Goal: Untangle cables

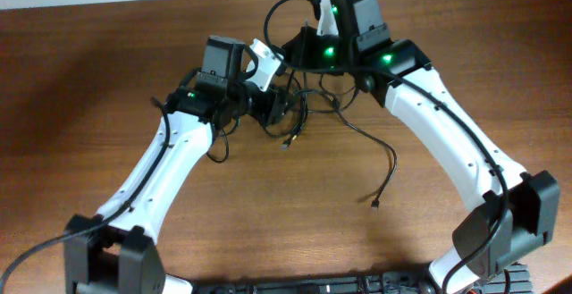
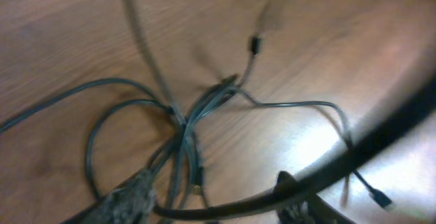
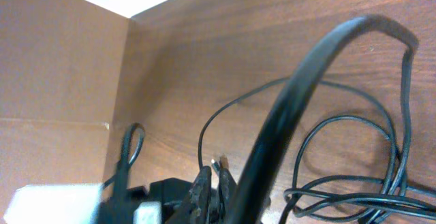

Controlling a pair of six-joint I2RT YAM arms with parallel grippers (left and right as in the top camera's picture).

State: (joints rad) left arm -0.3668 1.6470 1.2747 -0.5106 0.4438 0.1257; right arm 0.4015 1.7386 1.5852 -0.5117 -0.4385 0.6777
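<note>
The cables [image 1: 308, 106] are thin black cords tangled into a bundle at the table's far middle, between both arms. One strand trails right to a plug end [image 1: 377, 204]. In the left wrist view the knot [image 2: 182, 123] lies just ahead of my left gripper [image 2: 214, 207], whose fingers are wide apart, with strands running by the left finger. My left gripper [image 1: 273, 108] sits at the bundle's left side. My right gripper [image 3: 213, 182] is shut on a cable's small plug end [image 3: 219, 163]. In the overhead view it [image 1: 308, 51] is above the bundle's far side.
The wooden table [image 1: 107, 71] ends at a far edge [image 3: 136, 9] close behind the right gripper. A thick black arm wire [image 3: 293, 94] crosses the right wrist view, and another [image 2: 354, 159] crosses the left wrist view. A brass-tipped plug [image 1: 286, 142] lies near the bundle.
</note>
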